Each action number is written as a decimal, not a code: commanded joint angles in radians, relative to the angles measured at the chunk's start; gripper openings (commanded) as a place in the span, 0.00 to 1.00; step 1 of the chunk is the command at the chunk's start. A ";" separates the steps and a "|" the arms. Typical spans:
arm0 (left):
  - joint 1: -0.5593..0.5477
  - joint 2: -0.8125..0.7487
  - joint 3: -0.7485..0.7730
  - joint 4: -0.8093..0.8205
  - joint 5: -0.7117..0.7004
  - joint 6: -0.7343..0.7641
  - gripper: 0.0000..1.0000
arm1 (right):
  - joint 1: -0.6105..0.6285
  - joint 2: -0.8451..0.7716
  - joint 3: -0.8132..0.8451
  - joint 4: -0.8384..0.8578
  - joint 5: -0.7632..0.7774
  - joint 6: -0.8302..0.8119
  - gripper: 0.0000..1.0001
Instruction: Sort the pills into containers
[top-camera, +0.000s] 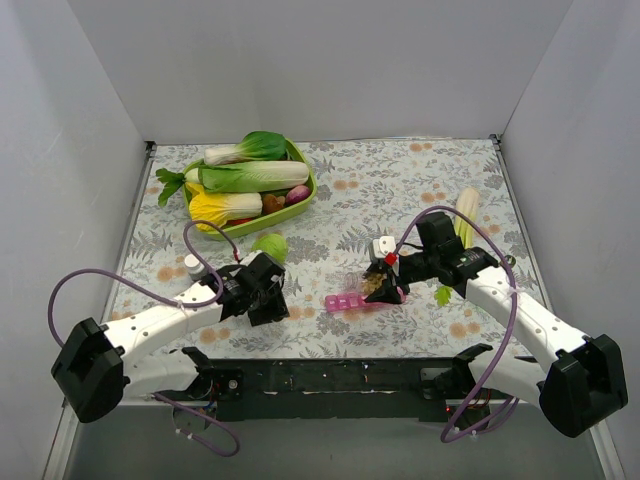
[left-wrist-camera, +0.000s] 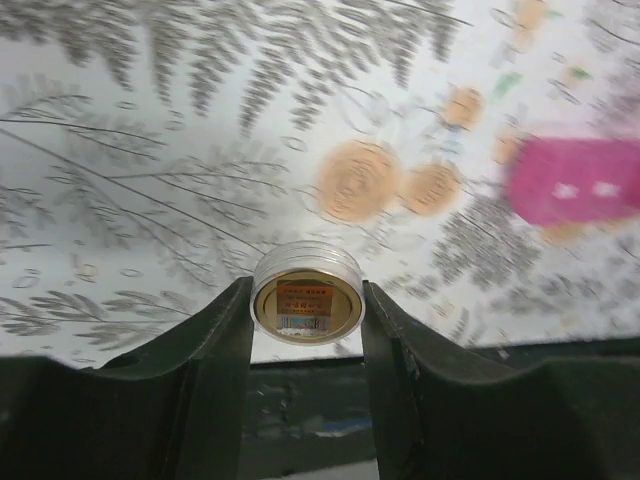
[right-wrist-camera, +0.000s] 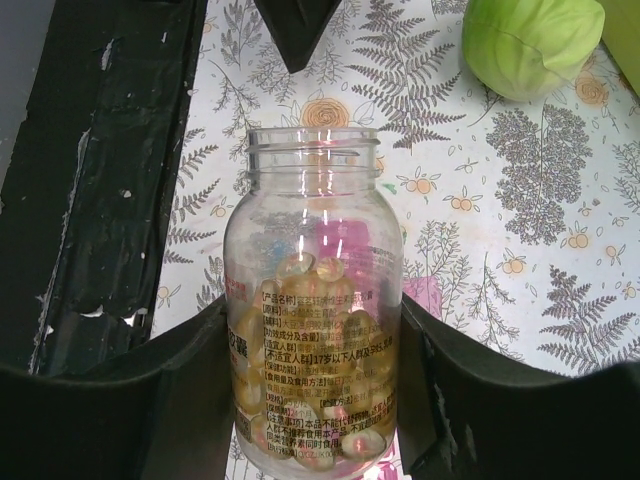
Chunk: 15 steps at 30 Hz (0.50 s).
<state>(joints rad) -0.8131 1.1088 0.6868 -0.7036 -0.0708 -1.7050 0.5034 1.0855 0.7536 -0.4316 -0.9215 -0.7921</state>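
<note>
Amber pills (right-wrist-camera: 318, 330) fill the lower part of a clear, uncapped bottle (right-wrist-camera: 315, 200), which is pinched at its sides between the right fingers (right-wrist-camera: 150, 400). It is held at the right end of the pink pill-box (top-camera: 350, 301) on the counter (top-camera: 400, 190). To the left of the strip, the left fingers (left-wrist-camera: 215, 360) pinch a round silver cap (left-wrist-camera: 307, 296).

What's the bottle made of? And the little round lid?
The bottle: clear, glossy glass or hard plastic; the pills show through and light glints off it. The lid: probably shiny metal, judging by its silvery rim, though maybe coated plastic.
</note>
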 joint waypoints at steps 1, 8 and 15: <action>0.041 0.014 -0.036 -0.057 -0.205 -0.030 0.26 | -0.014 -0.024 -0.011 0.042 -0.019 0.013 0.01; 0.080 0.074 -0.053 -0.051 -0.208 -0.070 0.60 | -0.020 -0.036 -0.020 0.045 -0.025 0.017 0.01; 0.080 -0.012 -0.006 -0.099 -0.204 -0.078 0.85 | -0.022 -0.036 -0.020 0.044 -0.034 0.017 0.01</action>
<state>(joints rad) -0.7368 1.1698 0.6308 -0.7589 -0.2432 -1.7733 0.4850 1.0698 0.7364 -0.4152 -0.9230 -0.7841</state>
